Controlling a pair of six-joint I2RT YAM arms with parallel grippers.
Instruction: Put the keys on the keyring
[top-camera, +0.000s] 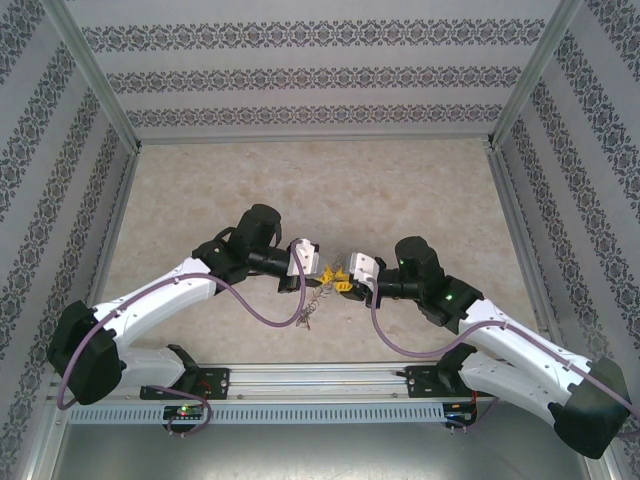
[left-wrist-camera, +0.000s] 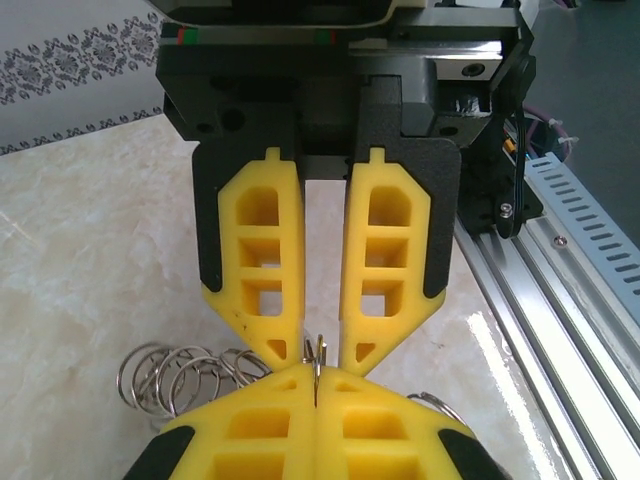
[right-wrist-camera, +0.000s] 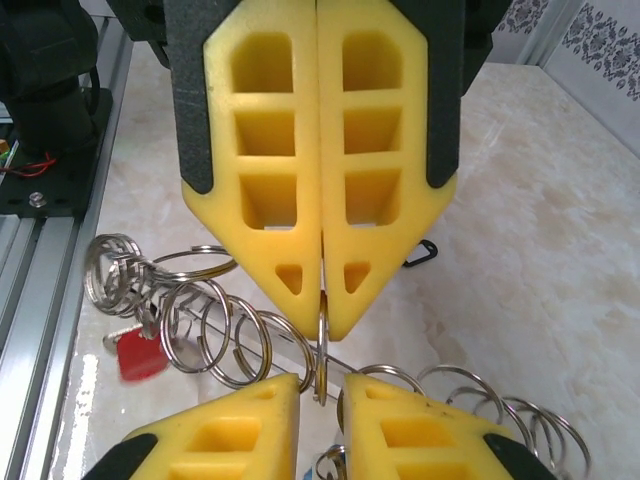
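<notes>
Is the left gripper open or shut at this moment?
Shut. The left gripper has its yellow fingers pressed together with no gap, pinching the thin keyring at their tips.

The left arm and the right arm are bent at the elbow and angled inward, so that the claws are set tip to tip. The left claw is seen pressed closed, the keyring pinched at its tips. The right claw is held slightly apart, a narrow gap shown between its fingers.
</notes>
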